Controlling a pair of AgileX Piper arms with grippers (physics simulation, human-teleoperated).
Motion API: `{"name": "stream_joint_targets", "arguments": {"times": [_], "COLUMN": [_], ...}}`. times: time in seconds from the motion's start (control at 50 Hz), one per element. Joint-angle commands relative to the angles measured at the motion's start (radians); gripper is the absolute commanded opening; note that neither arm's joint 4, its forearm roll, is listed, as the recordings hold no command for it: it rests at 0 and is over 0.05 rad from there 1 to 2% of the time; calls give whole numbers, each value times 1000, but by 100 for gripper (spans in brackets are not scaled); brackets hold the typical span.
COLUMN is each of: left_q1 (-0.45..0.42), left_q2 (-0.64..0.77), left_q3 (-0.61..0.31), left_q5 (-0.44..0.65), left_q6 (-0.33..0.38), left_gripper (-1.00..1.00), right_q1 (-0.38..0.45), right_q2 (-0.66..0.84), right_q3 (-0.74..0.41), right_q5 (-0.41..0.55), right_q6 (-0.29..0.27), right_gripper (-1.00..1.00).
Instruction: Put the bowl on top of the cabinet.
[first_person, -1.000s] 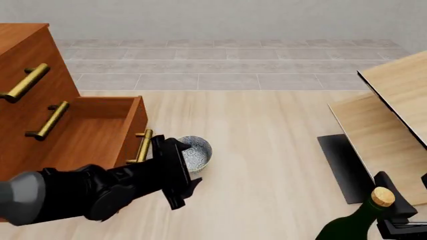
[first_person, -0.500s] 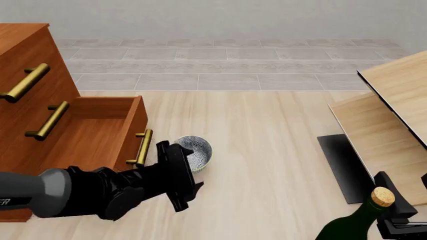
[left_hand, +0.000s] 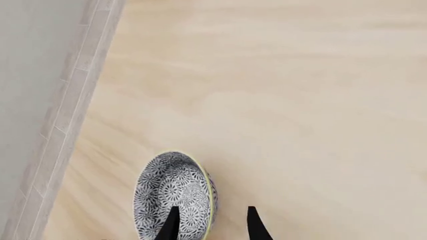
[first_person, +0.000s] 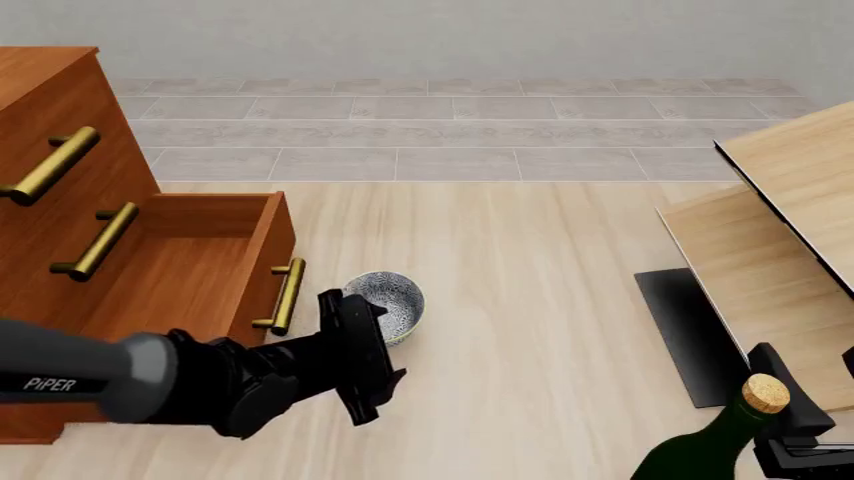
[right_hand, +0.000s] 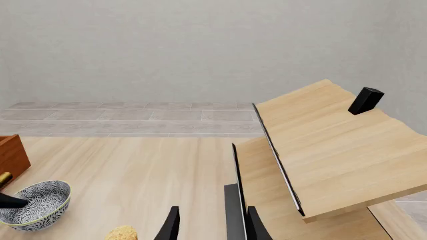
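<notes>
The bowl (first_person: 388, 303), speckled grey and white, stands upright on the pale wooden table just right of the cabinet's open bottom drawer (first_person: 200, 262). The reddish-brown cabinet (first_person: 54, 110) with brass bar handles fills the left side. My left gripper (first_person: 388, 348) is open and straddles the bowl's near rim. In the left wrist view one finger (left_hand: 171, 225) is over the inside of the bowl (left_hand: 170, 192) and the other is outside it. At the bottom right my right gripper (first_person: 807, 400) is open beside a corked bottle. The right wrist view shows the bowl (right_hand: 35, 204) at the lower left.
A green bottle (first_person: 721, 445) with a cork (right_hand: 122, 233) stands right next to my right gripper. Pale light-wood boards (first_person: 787, 200) and a black panel (first_person: 687, 335) rise at the right. A small black block (right_hand: 365, 100) sits on the upper board. Grey tiles lie beyond the table.
My left arm has swung lower and reached further in from the left, settling its fingers at the bowl's near rim. The bowl, the bottle and my right arm have stayed put.
</notes>
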Motion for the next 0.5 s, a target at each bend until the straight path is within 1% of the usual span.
{"name": "stream_joint_targets", "arguments": {"times": [0.02,0.5], "left_q1": [11,32], "left_q2": [30,96], "left_q3": [-6,-29], "left_q5": [-17,-43], "left_q6": [1,11], "left_gripper": [100,100], "right_q1": [0,0], "right_q2": [0,0], "right_q3": [0,0], "right_q5": [0,0], "right_q6": [0,0], "right_gripper": [100,100]}}
